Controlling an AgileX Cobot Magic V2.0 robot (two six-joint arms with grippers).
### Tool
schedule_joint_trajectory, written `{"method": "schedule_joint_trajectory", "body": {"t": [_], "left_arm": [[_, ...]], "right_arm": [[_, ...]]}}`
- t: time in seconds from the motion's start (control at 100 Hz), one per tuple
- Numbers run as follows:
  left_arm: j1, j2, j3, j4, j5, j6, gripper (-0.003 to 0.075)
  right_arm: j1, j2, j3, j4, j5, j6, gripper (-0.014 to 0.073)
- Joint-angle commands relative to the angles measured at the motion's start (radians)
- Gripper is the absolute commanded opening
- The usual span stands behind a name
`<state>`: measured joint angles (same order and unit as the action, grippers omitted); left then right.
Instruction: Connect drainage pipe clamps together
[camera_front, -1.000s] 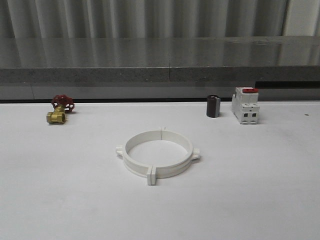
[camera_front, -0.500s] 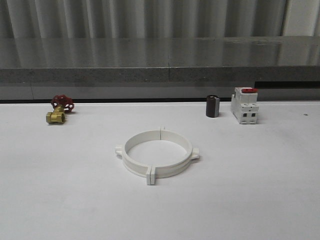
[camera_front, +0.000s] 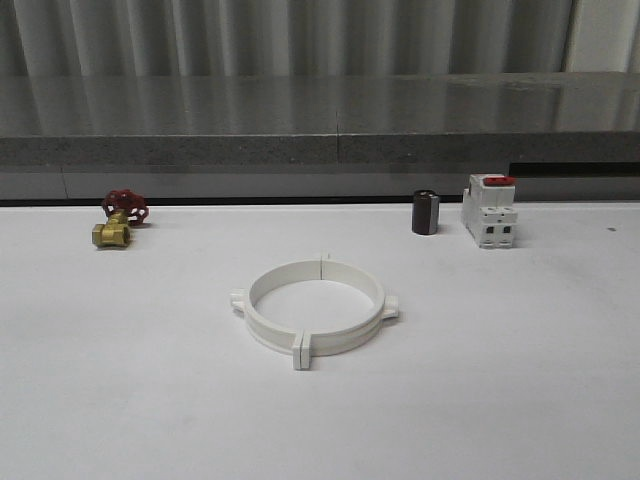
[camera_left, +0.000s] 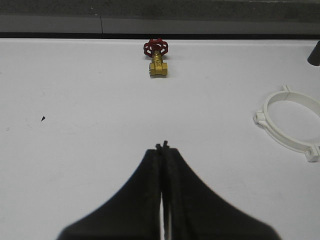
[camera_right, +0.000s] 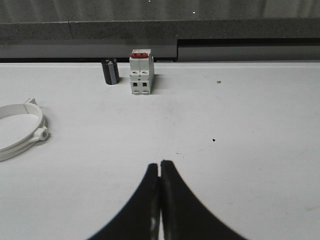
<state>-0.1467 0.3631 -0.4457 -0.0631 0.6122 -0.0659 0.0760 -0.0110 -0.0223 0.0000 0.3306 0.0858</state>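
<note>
Between the earlier frames and this moment nothing on the table (camera_front: 520, 400) was found to have changed position in any material way; the slight differences in the front view amounted to camera jitter, not displacement.

The drainage pipe clamps (camera_front: 316, 309) lay flat at mid-table, the two white half-rings already mated into one closed ring. Seams with paired tabs showed at the near edge and the far edge, and small lugs projected at either side. The joint line therefore ran front to back, away from the robot. By inspection, the connection appeared complete, though whether the tabs were fully seated could not be confirmed.

The left gripper (camera_left: 162, 146) was clenched, fingertips pressed together with nothing between them, hovering over bare table. The ring (camera_left: 292, 125) lay off toward the centre from it, well apart. The right gripper (camera_right: 160, 163) was likewise clenched and empty, with the ring (camera_right: 20, 127) off to the opposite side, also well apart. The ring thus lay between the two arms, neither noticeably nearer.

Other items noted along the far edge: a brass valve (camera_front: 118, 220) with red handwheel on the left, a dark cylinder (camera_front: 425, 212) and a white switch (camera_front: 490, 212) with red top on the right, the last two just beside each other. All stood clear of the ring.

Judgement: any further move would turn on the front-to-back seam, each arm addressing its own half from its side.
</note>
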Motion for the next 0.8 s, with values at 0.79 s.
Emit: {"method": "schedule_joint_trajectory", "body": {"t": [0.79], "left_arm": [[0.002, 0.008, -0.030, -0.010, -0.068, 0.000, -0.0020]], "right_arm": [[-0.009, -0.019, 0.034, 0.021, -0.250, -0.023, -0.0118]]}}
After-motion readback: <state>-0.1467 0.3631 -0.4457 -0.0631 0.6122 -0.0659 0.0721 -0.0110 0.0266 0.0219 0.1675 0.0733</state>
